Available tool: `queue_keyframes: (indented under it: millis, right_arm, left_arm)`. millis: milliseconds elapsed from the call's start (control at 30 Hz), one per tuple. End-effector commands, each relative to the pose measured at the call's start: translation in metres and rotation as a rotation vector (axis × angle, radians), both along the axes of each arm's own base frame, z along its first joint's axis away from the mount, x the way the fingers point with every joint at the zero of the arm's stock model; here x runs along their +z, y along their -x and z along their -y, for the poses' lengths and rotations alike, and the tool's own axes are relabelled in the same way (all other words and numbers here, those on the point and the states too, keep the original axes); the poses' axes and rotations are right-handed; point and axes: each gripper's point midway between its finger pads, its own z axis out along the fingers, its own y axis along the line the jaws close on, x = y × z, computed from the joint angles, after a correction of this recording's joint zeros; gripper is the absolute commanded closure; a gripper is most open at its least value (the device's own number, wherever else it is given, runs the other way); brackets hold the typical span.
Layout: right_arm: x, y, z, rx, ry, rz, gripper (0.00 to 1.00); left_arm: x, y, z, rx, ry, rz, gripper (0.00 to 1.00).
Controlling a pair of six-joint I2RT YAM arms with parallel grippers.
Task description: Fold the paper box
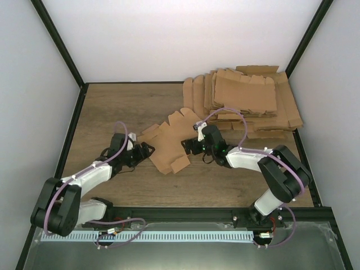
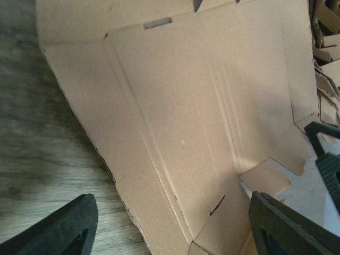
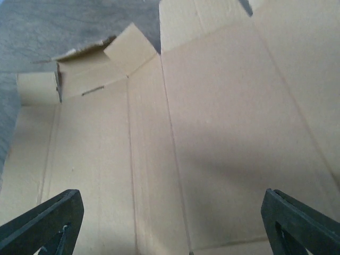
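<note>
Two arms reach inward from the near edge and meet at the paper box (image 1: 169, 145). It lies on the wooden table (image 1: 112, 107) as a mostly open, creased brown sheet, a little left of centre and in front of the pile of flat blanks (image 1: 247, 100) stacked in the far right corner. From overhead I see the left gripper (image 1: 147, 151) at the sheet's left edge and the right gripper (image 1: 188, 147) at its right edge, facing each other across the cardboard. On my left wrist feed the jaws are spread wide: one finger (image 2: 58, 228) hangs over bare wood and the other sits past the sheet's opposite side, with nothing pinched between them. The panel in that view carries long parallel creases and a small slot near its far edge. My right wrist feed shows the same released stance, both fingers (image 3: 297, 220) wide apart at the lower corners with the cardboard lying between them; I cannot tell whether they touch it. A small end flap (image 3: 130, 48) at the far left corner stands folded up, while the broad panels beside it lie open and flat.
</note>
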Motion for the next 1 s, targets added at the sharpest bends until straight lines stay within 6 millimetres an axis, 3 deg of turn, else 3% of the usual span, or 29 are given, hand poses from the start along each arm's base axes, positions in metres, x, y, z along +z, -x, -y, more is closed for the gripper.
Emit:
queue_keyframes:
  millis: [0,267,467,600,733,967]
  right_arm:
    - [0.024,-0.004,-0.011,0.032,-0.094,0.102,0.06]
    - [0.022,-0.011,-0.003,-0.034,-0.075,0.107,0.07]
    - [0.022,-0.016,0.005,-0.078,-0.053,0.115,0.08]
    - [0.026,-0.018,0.012,-0.113,-0.04,0.133,0.08]
    - [0.029,-0.019,0.02,-0.152,-0.025,0.146,0.08]
    - [0.027,-0.021,0.021,-0.158,-0.011,0.134,0.08]
  left_arm:
    - [-0.004,0.002,0.015,-0.038,0.08,-0.042,0.23]
    - [-0.033,0.0,0.019,-0.03,0.084,-0.143,0.38]
    - [-0.036,-0.008,0.021,-0.046,0.062,-0.143,0.69]
    - [-0.028,-0.023,0.008,-0.051,-0.092,-0.122,0.95]
    - [-0.008,-0.032,-0.006,-0.074,-0.233,-0.089,0.96]
    - [0.014,-0.019,-0.006,-0.143,-0.26,-0.084,0.96]
